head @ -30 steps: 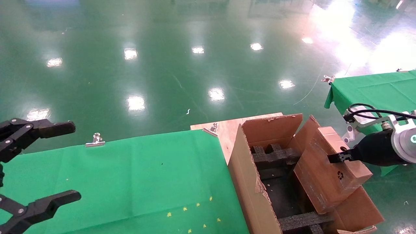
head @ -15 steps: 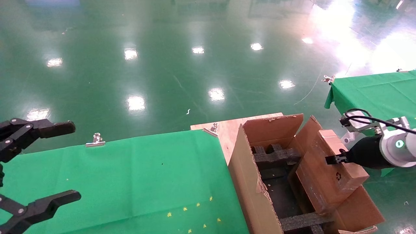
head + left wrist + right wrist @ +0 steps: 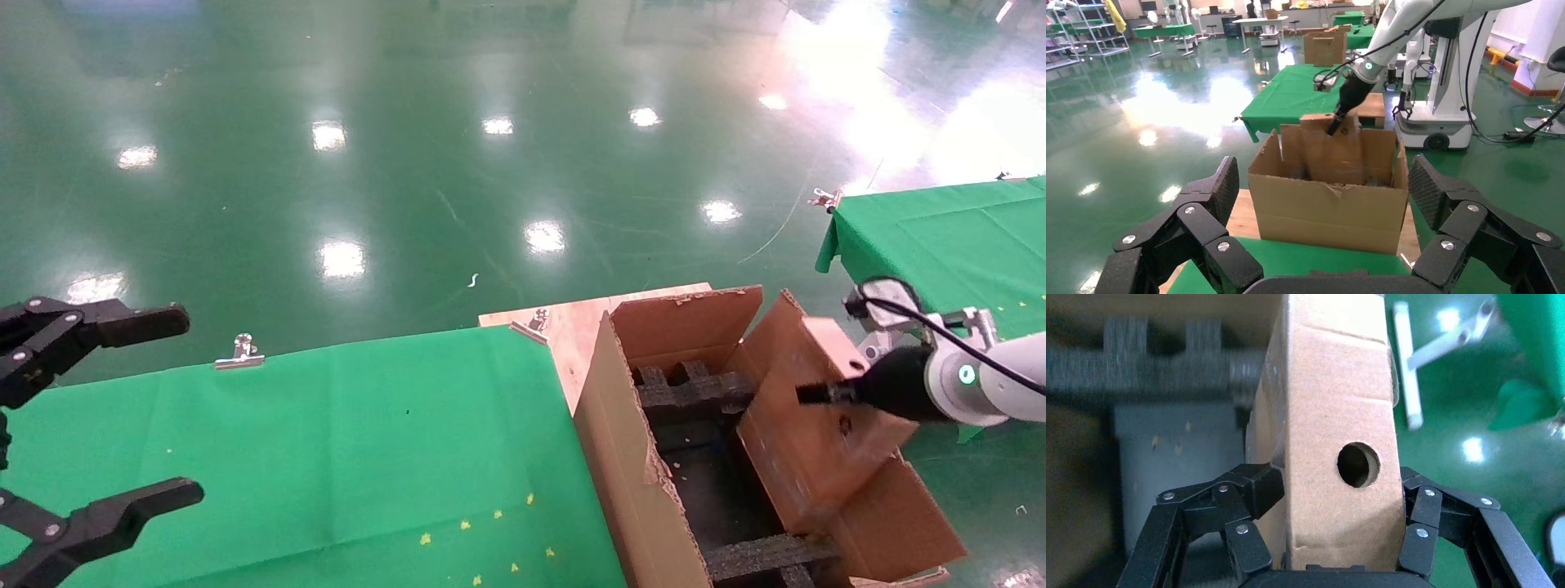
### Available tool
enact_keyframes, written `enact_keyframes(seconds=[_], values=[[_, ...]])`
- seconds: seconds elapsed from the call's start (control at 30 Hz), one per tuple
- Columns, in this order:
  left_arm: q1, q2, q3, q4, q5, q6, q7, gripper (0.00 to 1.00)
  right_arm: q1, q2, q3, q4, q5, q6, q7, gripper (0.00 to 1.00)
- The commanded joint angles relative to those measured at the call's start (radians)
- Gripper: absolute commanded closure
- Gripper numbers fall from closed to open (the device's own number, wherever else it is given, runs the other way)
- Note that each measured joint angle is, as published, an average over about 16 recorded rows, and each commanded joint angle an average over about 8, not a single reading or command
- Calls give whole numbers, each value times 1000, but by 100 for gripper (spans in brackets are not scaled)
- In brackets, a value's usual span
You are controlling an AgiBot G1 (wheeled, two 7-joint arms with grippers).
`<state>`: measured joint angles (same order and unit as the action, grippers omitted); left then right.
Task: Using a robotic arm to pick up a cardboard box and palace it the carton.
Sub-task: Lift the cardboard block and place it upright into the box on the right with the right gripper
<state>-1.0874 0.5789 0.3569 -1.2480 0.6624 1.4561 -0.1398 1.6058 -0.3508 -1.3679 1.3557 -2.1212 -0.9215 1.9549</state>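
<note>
Head view: the right gripper (image 3: 817,393) on the robotic arm (image 3: 981,380) reached in from the right and was clamped on the cardboard box (image 3: 817,425), which stood tilted on edge, its lower part down inside the carton (image 3: 629,457), against the carton's right side. Black foam inserts (image 3: 695,390) showed inside the carton. The carton stood just beside the green cloth table (image 3: 327,441). The left gripper (image 3: 122,408) hung over the table's left end, jaws spread wide, holding nothing.

Left wrist view: the left gripper's fingers (image 3: 1199,214) stood far apart in the foreground. Beyond them the carton (image 3: 1327,208) sat with the cardboard box (image 3: 1333,153) sticking up out of its top, the right gripper (image 3: 1337,122) pinching its upper edge.

Right wrist view: the right gripper (image 3: 1333,496) pressed both fingers (image 3: 1425,508) against the box's (image 3: 1333,416) broad faces, a round hole (image 3: 1358,464) on its narrow edge between them. Foam (image 3: 1150,349) lay to the left of the box.
</note>
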Motion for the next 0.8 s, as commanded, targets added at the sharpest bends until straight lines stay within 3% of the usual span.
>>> enact_keyframes(seconds=[0.03, 0.33, 0.8], values=[[0, 0, 0, 0, 0, 0, 0, 0, -4, -5, 1, 0, -38, 26, 27, 100], [0, 0, 0, 0, 0, 0, 0, 0, -52, -41, -13, 5, -177, 57, 152, 100], [0, 0, 0, 0, 0, 0, 0, 0, -116, -58, -42, 7, -237, 113, 166, 100]])
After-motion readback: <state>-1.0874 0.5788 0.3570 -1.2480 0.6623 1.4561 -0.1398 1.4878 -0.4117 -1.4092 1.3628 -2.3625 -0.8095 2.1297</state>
